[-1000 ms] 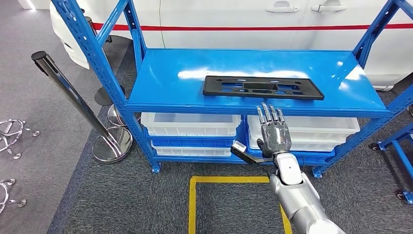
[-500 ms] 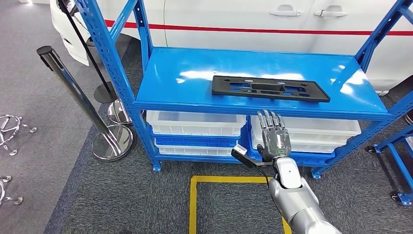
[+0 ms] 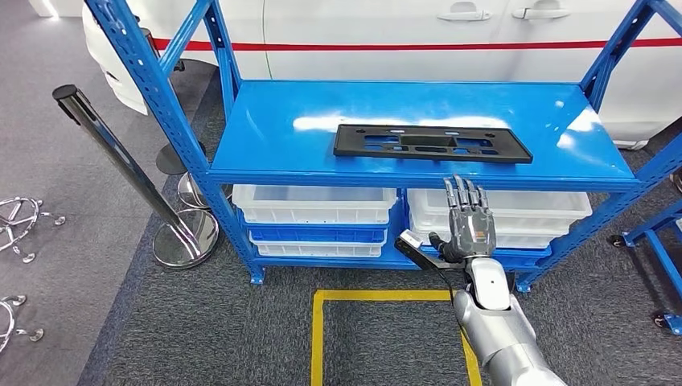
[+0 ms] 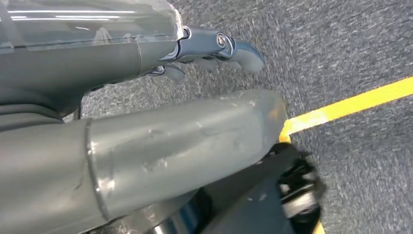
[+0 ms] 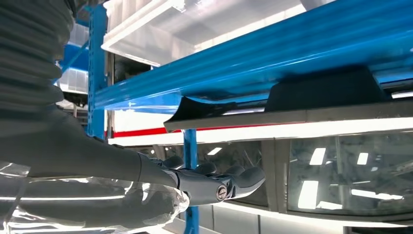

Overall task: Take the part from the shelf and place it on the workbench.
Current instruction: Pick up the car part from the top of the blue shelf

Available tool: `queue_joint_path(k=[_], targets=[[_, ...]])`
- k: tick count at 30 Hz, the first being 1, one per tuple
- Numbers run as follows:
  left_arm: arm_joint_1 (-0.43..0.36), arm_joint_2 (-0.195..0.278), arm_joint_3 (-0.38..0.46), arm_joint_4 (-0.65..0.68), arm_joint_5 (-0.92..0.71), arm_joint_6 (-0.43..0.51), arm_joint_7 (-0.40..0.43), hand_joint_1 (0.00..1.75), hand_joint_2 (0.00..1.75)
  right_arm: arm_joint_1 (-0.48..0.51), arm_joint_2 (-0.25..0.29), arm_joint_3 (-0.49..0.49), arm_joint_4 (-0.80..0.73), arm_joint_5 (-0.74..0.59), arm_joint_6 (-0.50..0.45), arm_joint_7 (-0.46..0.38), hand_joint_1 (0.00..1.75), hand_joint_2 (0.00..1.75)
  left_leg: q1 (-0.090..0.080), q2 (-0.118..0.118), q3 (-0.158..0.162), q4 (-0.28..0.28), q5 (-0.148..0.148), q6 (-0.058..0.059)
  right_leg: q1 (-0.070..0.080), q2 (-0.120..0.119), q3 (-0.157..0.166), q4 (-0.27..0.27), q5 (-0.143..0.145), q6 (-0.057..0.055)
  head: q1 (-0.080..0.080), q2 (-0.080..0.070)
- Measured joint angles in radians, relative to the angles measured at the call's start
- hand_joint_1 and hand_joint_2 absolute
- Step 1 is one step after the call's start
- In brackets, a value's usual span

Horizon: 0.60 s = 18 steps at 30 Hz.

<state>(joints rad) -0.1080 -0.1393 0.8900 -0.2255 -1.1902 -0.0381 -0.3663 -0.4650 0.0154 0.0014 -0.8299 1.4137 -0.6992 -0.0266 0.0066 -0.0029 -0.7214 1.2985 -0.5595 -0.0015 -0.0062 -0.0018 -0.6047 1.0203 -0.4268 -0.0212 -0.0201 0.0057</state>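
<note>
A flat black part (image 3: 433,143) with several cut-outs lies lengthwise near the front of the blue shelf top (image 3: 289,153). My right hand (image 3: 469,225) is raised in front of the shelf's front edge, just below the part's right half, with its fingers straight and apart and nothing in it. In the right wrist view the part (image 5: 321,90) shows edge-on below the blue shelf edge (image 5: 234,63), beyond my right hand (image 5: 209,183). My left hand (image 4: 214,48) hangs over the grey carpet, holding nothing.
White bins (image 3: 314,205) fill the lower shelves. A chrome post (image 3: 121,153) leans on its round base at the left. A white car (image 3: 418,32) stands behind the shelf. Yellow tape (image 3: 378,296) marks the carpet at my feet. A blue frame (image 3: 655,241) stands at the right.
The view swayed and came back. My right hand has shifted a little to the right along the shelf's front edge. The part has not moved.
</note>
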Motion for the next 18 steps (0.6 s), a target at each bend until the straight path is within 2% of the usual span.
queue_joint_path(k=[1,3,4,5,8,9,11,13,14,15,16,18], targets=[[0.000,0.000,-0.001,0.000,0.000,0.000,0.000,0.00,0.00,0.003,0.002,-0.009,-0.006,0.000,0.000,-0.004,0.00,0.87,0.000,0.000,0.019,-0.038,0.030,0.002,0.000,0.001,0.000,0.002,-0.001,0.000,0.000,0.000],[-0.003,0.000,-0.004,0.000,0.000,0.000,0.000,0.00,0.00,0.006,0.006,-0.026,-0.019,0.002,0.000,-0.012,0.00,1.75,-0.002,0.000,0.086,-0.176,0.095,0.011,0.002,0.001,-0.001,0.007,-0.004,0.004,0.000,0.000],[-0.005,0.000,-0.006,0.000,0.000,0.000,0.000,0.00,0.00,0.008,0.008,-0.036,-0.027,0.002,0.000,-0.018,0.00,1.75,-0.003,0.000,0.112,-0.231,0.113,0.016,0.004,0.002,-0.002,0.010,-0.005,0.007,0.000,0.000],[-0.007,0.000,-0.008,0.000,0.000,0.000,0.000,0.00,0.00,0.009,0.010,-0.045,-0.035,0.002,0.000,-0.024,0.00,1.75,-0.005,0.000,0.126,-0.262,0.119,0.020,0.004,0.002,-0.004,0.011,-0.005,0.012,0.000,0.000],[-0.006,-0.001,-0.013,0.000,0.000,0.000,-0.001,0.00,0.00,0.014,0.015,-0.071,-0.058,-0.005,0.000,-0.043,0.00,1.75,-0.007,0.000,0.132,-0.279,0.121,0.032,0.002,0.001,-0.006,0.013,-0.005,0.029,0.000,0.000],[-0.007,-0.001,-0.015,0.000,0.000,0.000,-0.002,0.00,0.00,0.015,0.018,-0.080,-0.066,-0.009,0.000,-0.051,0.00,1.75,-0.005,0.000,0.135,-0.285,0.125,0.037,0.001,0.001,-0.011,0.025,-0.015,0.034,0.000,0.000],[-0.009,-0.004,-0.019,0.000,0.000,0.000,-0.002,0.00,0.00,0.017,0.022,-0.106,-0.081,-0.019,0.000,-0.070,0.00,1.75,-0.001,0.002,0.138,-0.293,0.131,0.046,-0.002,0.002,-0.046,0.100,-0.061,0.043,0.000,0.000],[-0.011,-0.007,-0.024,0.001,-0.002,0.000,0.000,0.00,0.00,0.023,0.029,-0.146,-0.098,-0.031,0.000,-0.100,0.00,1.75,-0.002,0.001,0.136,-0.293,0.132,0.051,-0.005,0.002,-0.105,0.221,-0.116,0.049,0.000,0.000],[-0.009,-0.009,-0.027,0.001,-0.003,0.001,0.000,0.00,0.00,0.028,0.034,-0.172,-0.108,-0.035,0.000,-0.116,0.00,1.75,-0.001,0.000,0.136,-0.292,0.131,0.051,-0.007,0.002,-0.126,0.262,-0.126,0.052,0.000,0.000],[-0.007,-0.011,-0.030,0.001,-0.003,0.001,0.001,0.00,0.00,0.032,0.040,-0.197,-0.119,-0.038,0.000,-0.131,0.00,1.75,-0.001,0.000,0.136,-0.291,0.130,0.050,-0.010,0.002,-0.132,0.271,-0.117,0.054,0.000,0.000],[-0.006,-0.012,-0.032,0.001,-0.003,0.002,0.001,0.00,0.00,0.034,0.046,-0.219,-0.130,-0.040,0.000,-0.141,0.00,1.75,0.000,-0.001,0.136,-0.288,0.129,0.048,-0.012,0.002,-0.118,0.241,-0.092,0.056,0.000,0.000],[-0.005,-0.016,-0.037,0.001,-0.003,0.002,0.001,0.00,0.00,0.033,0.054,-0.248,-0.147,-0.041,0.000,-0.153,0.00,1.75,0.000,-0.001,0.135,-0.282,0.124,0.040,-0.016,0.001,-0.055,0.115,-0.032,0.057,0.000,0.000]])
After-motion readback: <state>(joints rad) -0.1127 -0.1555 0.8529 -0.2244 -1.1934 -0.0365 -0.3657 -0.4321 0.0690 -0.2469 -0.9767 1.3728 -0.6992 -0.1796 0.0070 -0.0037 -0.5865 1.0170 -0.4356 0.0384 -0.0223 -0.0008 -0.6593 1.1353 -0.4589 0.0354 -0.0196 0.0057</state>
